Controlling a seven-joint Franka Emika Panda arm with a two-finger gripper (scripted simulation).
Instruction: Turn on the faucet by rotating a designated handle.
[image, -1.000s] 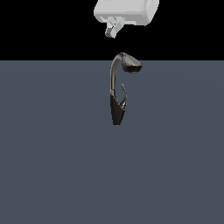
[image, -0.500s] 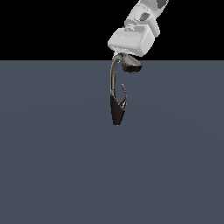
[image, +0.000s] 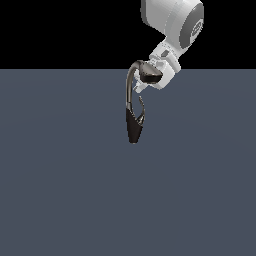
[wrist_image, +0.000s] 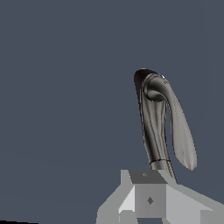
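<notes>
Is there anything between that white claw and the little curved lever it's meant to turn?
Nothing separate: in the exterior view only a small open gap sits between the gripper and the handle.

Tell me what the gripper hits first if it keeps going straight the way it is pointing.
Probably the faucet itself: the gripper points at the neck, which rises just ahead of it in the wrist view. In the exterior view it sits close behind the spout head. The handle lies lower. Depth is unclear, so the gap cannot be judged.

A flat, plain slate-grey floor (image: 60, 190) spreads wide below the pincer, meeting a black backdrop (image: 65, 30) along a straight edge level with it.
</notes>
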